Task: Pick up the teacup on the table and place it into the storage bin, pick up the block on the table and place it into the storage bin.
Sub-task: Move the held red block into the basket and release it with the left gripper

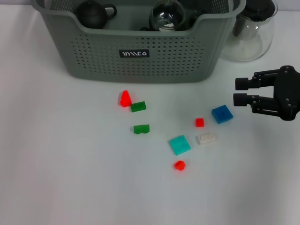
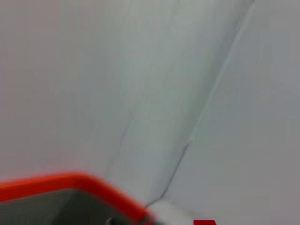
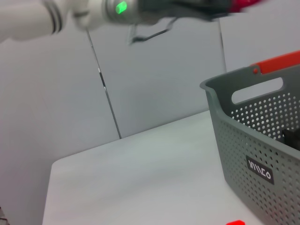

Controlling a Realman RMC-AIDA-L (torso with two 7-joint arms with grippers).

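Note:
The grey-green storage bin (image 1: 140,56) stands at the back of the white table and also shows in the right wrist view (image 3: 253,140). Inside it lie a dark round teacup with a handle (image 1: 93,13) and a clear glass vessel (image 1: 167,16). Several blocks lie on the table in front: a blue one (image 1: 221,114), a small red one (image 1: 199,122), a white one (image 1: 206,138), a cyan one (image 1: 180,145). My right gripper (image 1: 240,91) is open and empty, hovering just right of the blue block. My left gripper is blurred in the right wrist view.
A clear glass pitcher (image 1: 251,33) stands right of the bin. More blocks lie near the bin's front: a red one (image 1: 124,98), two green ones (image 1: 138,107) (image 1: 141,129), and a red one (image 1: 179,165) nearer me. A blurred arm (image 3: 93,11) crosses the right wrist view.

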